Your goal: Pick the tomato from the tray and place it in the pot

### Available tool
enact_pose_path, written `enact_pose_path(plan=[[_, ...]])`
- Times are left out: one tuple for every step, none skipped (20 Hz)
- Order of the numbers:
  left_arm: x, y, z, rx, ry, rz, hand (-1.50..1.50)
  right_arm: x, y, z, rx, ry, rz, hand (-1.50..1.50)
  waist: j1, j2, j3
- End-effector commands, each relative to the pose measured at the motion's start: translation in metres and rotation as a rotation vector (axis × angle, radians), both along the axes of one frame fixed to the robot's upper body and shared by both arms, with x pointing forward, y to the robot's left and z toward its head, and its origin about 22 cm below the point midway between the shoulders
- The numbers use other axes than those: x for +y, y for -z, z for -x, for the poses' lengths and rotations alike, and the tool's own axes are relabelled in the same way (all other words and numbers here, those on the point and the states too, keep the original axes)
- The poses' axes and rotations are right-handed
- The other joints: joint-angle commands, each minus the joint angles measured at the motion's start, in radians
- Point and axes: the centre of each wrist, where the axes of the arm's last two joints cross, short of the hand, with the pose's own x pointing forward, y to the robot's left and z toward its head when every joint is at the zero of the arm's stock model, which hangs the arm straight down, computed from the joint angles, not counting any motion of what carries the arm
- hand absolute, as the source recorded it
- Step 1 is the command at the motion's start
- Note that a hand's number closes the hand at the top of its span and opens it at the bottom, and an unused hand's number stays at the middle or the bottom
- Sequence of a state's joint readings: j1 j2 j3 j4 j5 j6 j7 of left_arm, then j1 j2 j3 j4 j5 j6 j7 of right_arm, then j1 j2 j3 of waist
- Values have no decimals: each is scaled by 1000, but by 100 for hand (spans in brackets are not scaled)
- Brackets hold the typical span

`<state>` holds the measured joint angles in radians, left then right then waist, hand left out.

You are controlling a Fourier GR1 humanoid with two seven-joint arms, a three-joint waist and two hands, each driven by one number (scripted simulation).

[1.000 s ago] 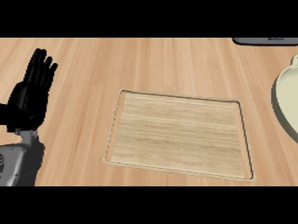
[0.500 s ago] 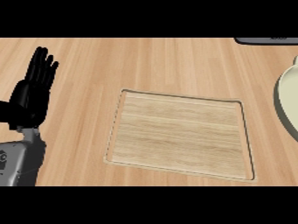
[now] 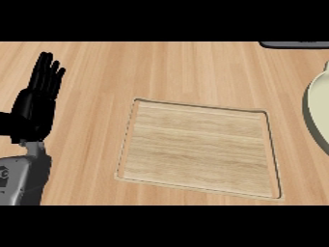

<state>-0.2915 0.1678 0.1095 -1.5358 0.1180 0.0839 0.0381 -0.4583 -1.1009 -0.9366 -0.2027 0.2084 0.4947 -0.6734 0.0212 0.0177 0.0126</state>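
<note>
My left hand (image 3: 37,103) rested at the view's left edge, fingers straight and upright, holding nothing; my right hand was out of view. Beside it the wooden tray (image 3: 199,147) showed bare board, no tomato visible. The pot (image 3: 328,116), cut off at the right, hid its inside, so I judged no next move.

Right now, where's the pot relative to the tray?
In the head view the pot sits at the far right edge, partly cut off, just right of the wooden tray and apart from it.
</note>
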Motion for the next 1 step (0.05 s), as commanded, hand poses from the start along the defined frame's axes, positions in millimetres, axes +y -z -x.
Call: enact_pose_path(plan=[[7, -1, 0, -2, 0, 0, 0, -8, -7, 19, -52, -72, 16, -150, -4, -1, 1]])
